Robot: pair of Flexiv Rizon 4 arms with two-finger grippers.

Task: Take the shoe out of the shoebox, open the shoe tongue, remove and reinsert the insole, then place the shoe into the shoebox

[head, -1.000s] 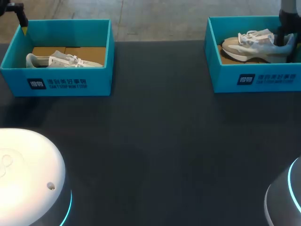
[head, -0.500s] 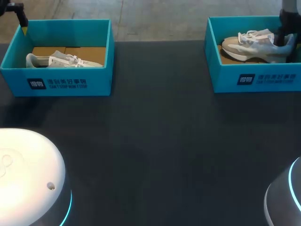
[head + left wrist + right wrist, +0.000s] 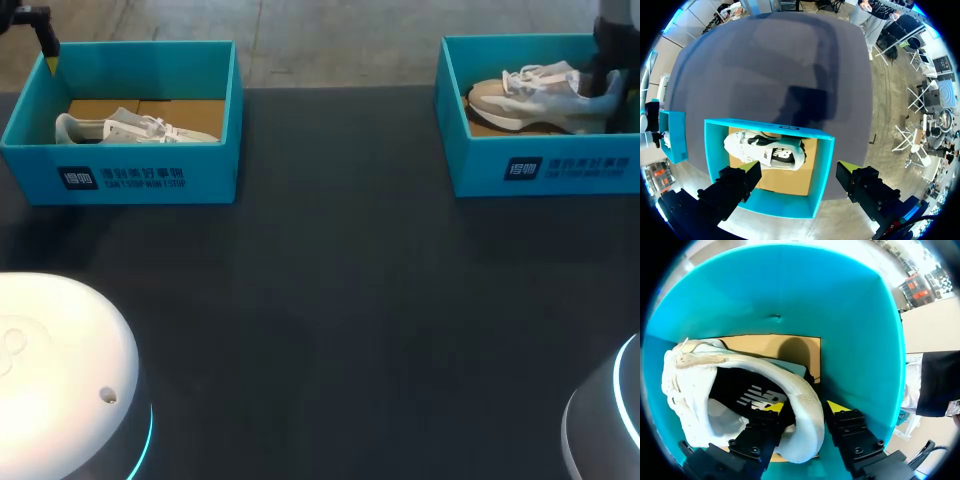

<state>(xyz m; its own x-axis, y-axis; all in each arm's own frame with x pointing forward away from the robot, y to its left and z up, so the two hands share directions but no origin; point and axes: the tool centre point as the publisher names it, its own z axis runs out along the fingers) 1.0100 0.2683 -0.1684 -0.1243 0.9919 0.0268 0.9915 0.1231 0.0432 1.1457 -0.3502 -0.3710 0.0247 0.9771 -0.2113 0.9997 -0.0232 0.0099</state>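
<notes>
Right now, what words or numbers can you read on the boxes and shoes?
Left teal cardboard shoebox, front: white "得物" logo; other print too small to read.
Right teal cardboard shoebox, front: white "得物" logo; other print too small to read.
Left white lace-up shoe and right white lace-up shoe: "NB" logo on the insoles.
No numbers seen.

dark table (image 3: 330,300): left shoebox (image 3: 150,176), right shoebox (image 3: 570,168)

Room to pass over table (image 3: 330,300) betw left shoebox (image 3: 130,178) & right shoebox (image 3: 545,168); walls block sides, tops open
</notes>
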